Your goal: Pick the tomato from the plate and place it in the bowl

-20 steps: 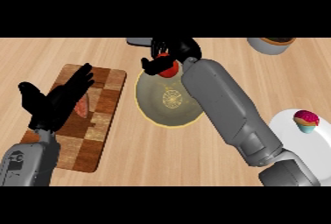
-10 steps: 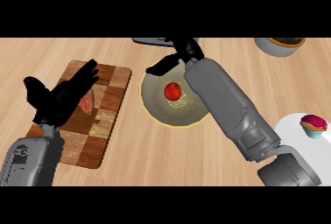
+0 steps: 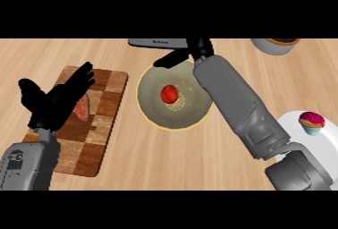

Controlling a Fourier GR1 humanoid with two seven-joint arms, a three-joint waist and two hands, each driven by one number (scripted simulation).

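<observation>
The red tomato (image 3: 170,93) lies inside the yellowish round bowl (image 3: 173,118) at the middle of the counter, free of either hand. My right hand (image 3: 196,47) hovers over the bowl's far rim with its fingers spread open and nothing in them. Its grey forearm (image 3: 234,103) crosses the bowl's right side and hides that part of the rim. At the left, my left hand (image 3: 58,99) rests open, fingers up, over the checkered cutting board (image 3: 99,134).
A reddish slab (image 3: 83,109) lies on the cutting board, partly behind the left hand. A grey flat object (image 3: 157,42) sits at the far edge, a small bowl (image 3: 274,46) at the far right. A white plate (image 3: 300,138) holds a cupcake (image 3: 311,123).
The right hand, earlier curled round the tomato at the bowl's far rim, opened and let it go into the bowl, then drew back toward the far edge. The left hand stayed put.
</observation>
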